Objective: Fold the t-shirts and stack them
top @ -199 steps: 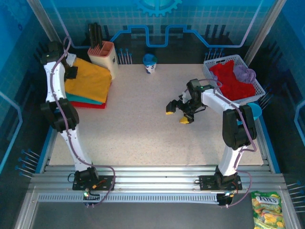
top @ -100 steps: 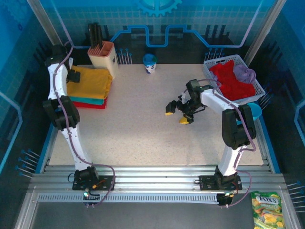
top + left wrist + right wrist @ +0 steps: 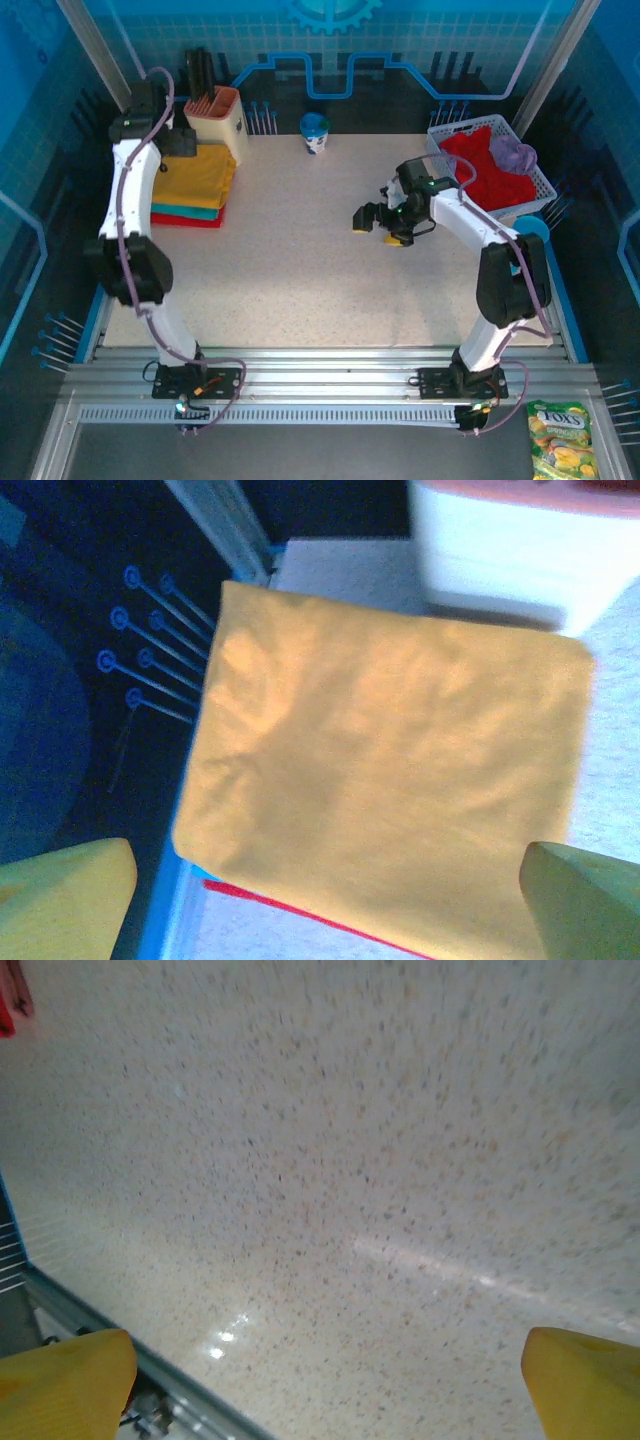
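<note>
Left gripper: your left gripper (image 3: 325, 910) hangs above the folded stack with its jaws wide apart and nothing between them. Its yellow fingertips (image 3: 65, 895) sit at the two lower corners of the wrist view.
Right gripper: your right gripper (image 3: 383, 226) hovers over bare table (image 3: 300, 270) right of centre. Its jaws are spread and it holds nothing.
Mustard-yellow t-shirt (image 3: 195, 172): you see it folded into a neat rectangle on top of the stack, in the far left corner of the table. No print shows on its upper face.
Teal t-shirt (image 3: 182, 211): it lies directly under the yellow one, and you see just a thin strip at the near edge.
Folded red t-shirt (image 3: 190, 221): it is the bottom of the stack, peeking out below the teal strip.
Basket (image 3: 437, 148): the white mesh one stands at the far right of the table, well apart from the stack.
Crumpled red t-shirt (image 3: 485, 175): it lies unfolded in the basket.
Lavender t-shirt (image 3: 515, 153): it is bunched in the basket, touching the crumpled red one on its right.
Holder (image 3: 228, 125): white with an orange rim, it stands just beside the stack's far right corner.
Cup (image 3: 314, 131): you find it at the far edge, near the middle.
</note>
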